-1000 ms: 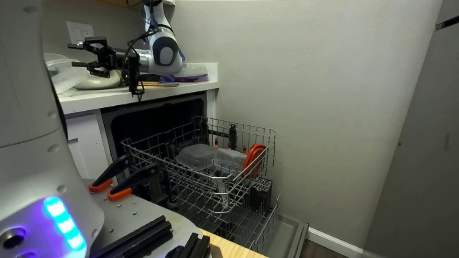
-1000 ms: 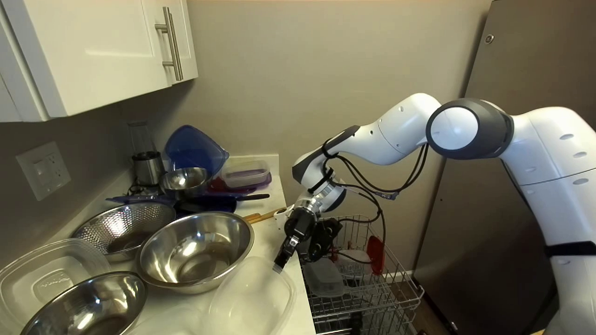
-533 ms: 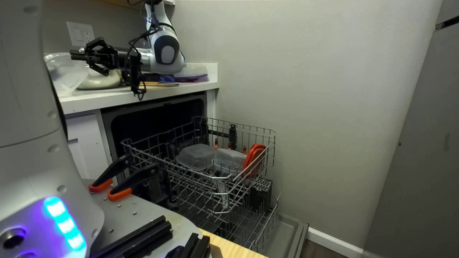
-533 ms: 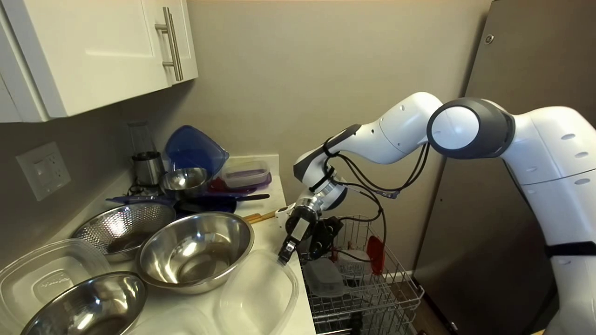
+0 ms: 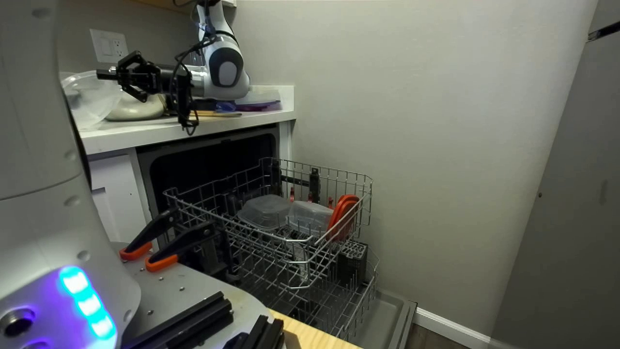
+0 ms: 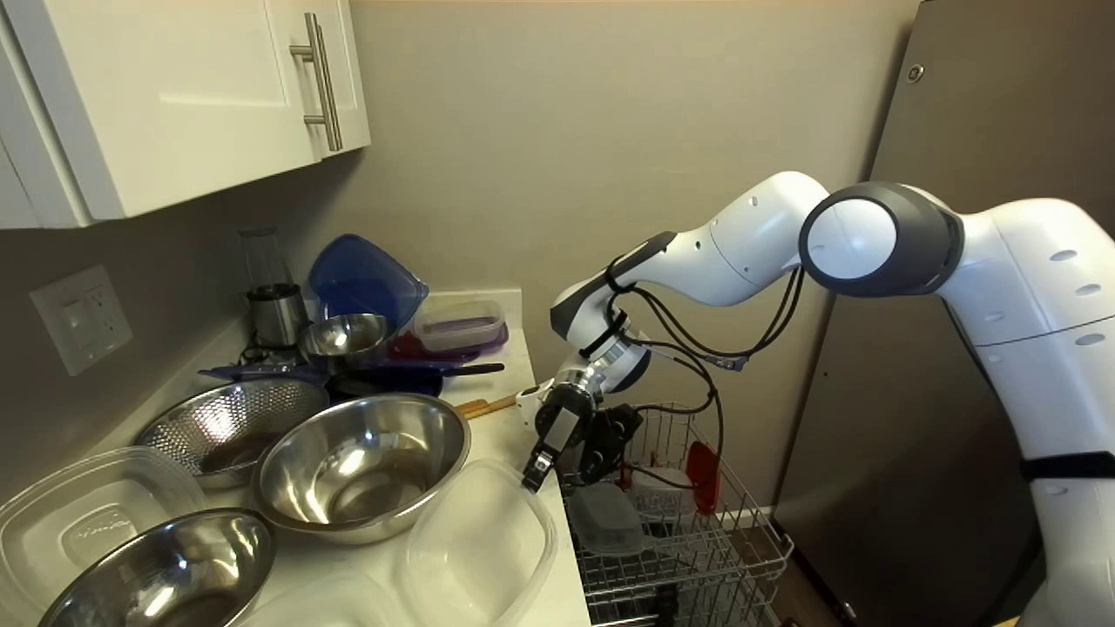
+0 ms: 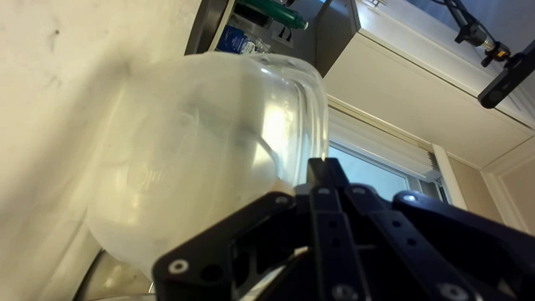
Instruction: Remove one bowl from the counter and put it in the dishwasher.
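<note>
A translucent plastic bowl (image 6: 483, 544) stands tilted at the front edge of the white counter (image 6: 568, 566). My gripper (image 6: 533, 482) is shut on its rim; in the wrist view the thin rim runs down between the fingertips (image 7: 316, 169) and the bowl's cloudy side (image 7: 196, 154) fills the left. Whether its lower edge touches the counter I cannot tell. Several steel bowls stand around it, the large one (image 6: 366, 475) right beside it. Below the counter the dishwasher (image 5: 213, 155) is open, its upper wire rack (image 5: 298, 241) pulled out.
The upper rack holds clear containers (image 5: 264, 212) and red lids (image 5: 343, 213). A steel colander (image 6: 231, 427), a clear lid (image 6: 96, 522) and blue plasticware (image 6: 361, 279) crowd the counter. Black clamps with orange pads (image 5: 162, 262) sit by the arm's base.
The gripper's fingers have come together on the plastic bowl's rim. The bowl has shifted and tipped up a little, and the large steel bowl beside it has moved slightly.
</note>
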